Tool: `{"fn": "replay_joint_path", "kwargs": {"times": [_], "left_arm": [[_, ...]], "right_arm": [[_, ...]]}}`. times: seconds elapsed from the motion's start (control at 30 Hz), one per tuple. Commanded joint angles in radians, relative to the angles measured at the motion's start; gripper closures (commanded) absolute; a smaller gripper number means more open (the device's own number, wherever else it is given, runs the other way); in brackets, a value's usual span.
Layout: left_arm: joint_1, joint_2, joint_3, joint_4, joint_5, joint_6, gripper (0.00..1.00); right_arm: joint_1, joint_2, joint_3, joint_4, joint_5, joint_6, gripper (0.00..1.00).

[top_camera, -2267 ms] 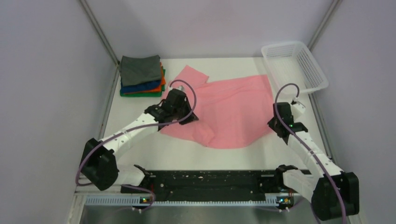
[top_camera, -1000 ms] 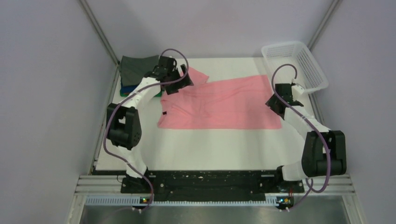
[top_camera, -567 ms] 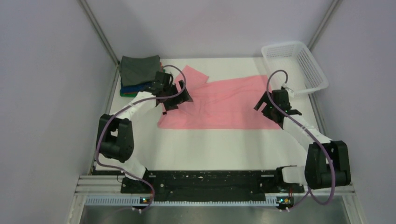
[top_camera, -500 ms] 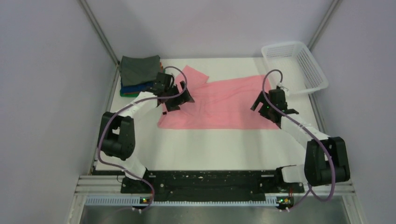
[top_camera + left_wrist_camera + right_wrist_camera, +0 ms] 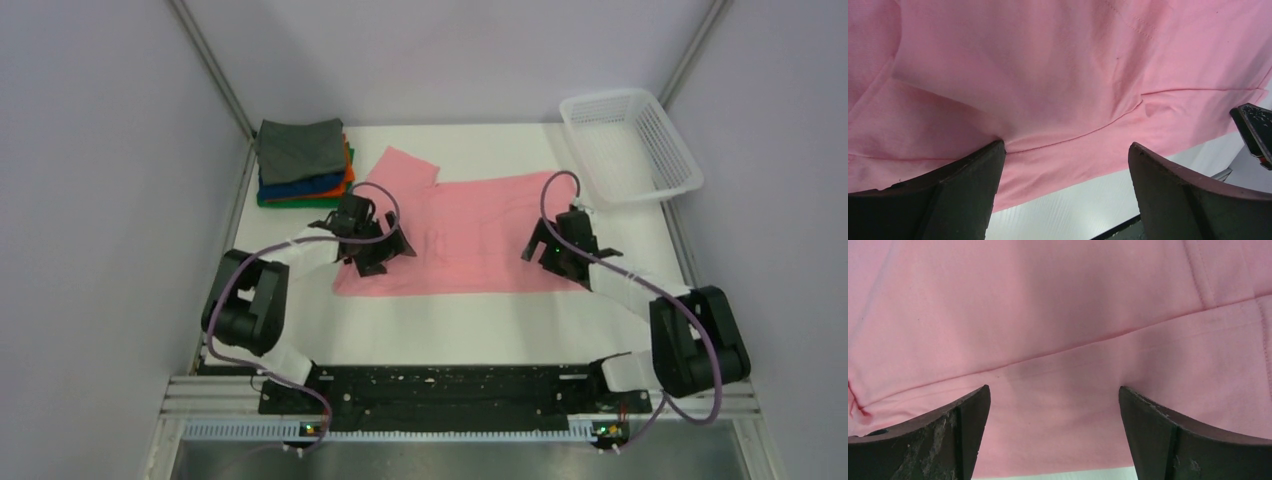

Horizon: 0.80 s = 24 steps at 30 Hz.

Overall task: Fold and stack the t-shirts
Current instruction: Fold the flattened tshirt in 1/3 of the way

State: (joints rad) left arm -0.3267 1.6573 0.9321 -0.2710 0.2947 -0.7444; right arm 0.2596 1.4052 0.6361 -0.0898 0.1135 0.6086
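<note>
A plain pink t-shirt (image 5: 465,235) lies flat on the white table, folded into a wide band, with one sleeve (image 5: 405,165) sticking out at the far left. Folded t-shirts (image 5: 300,150) are stacked at the far left corner, dark grey on top, with blue, orange and green below. My left gripper (image 5: 380,255) hovers open over the pink shirt's near left edge. The left wrist view shows the left gripper (image 5: 1065,192) empty above a hem (image 5: 1073,137). My right gripper (image 5: 545,250) is open over the shirt's near right part. In the right wrist view the right gripper (image 5: 1055,435) holds nothing.
A white mesh basket (image 5: 630,140) stands at the far right corner. The black rail (image 5: 450,385) with the arm bases runs along the near edge. Grey walls close in both sides. Bare white table (image 5: 450,325) shows between the shirt and the rail.
Both arms came down lower over the shirt. The right gripper opened and let go of the cloth. The pink shirt now lies flatter and narrower.
</note>
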Motion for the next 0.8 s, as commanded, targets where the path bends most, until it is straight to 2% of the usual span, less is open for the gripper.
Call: {"fn": "replay_joint_path", "kwargs": {"times": [0.0, 0.23, 0.4, 0.6, 0.77], "left_arm": [[-0.034, -0.131, -0.173, -0.062, -0.052, -0.036, 0.01], [-0.159, -0.43, -0.438, -0.093, -0.147, -0.225, 0.01], [-0.201, -0.586, -0.534, -0.131, -0.197, -0.298, 0.01], [-0.212, -0.615, -0.521, -0.151, -0.204, -0.308, 0.01], [-0.212, -0.598, -0.389, -0.233, -0.279, -0.25, 0.01]], "right_arm": [[0.007, -0.16, -0.11, -0.178, -0.019, 0.051, 0.01], [0.038, -0.495, -0.241, -0.376, -0.09, 0.1, 0.01], [0.065, -0.668, -0.268, -0.478, -0.103, 0.152, 0.01], [0.106, -0.684, -0.294, -0.514, -0.109, 0.215, 0.01], [0.117, -0.679, -0.26, -0.523, -0.061, 0.206, 0.01]]}}
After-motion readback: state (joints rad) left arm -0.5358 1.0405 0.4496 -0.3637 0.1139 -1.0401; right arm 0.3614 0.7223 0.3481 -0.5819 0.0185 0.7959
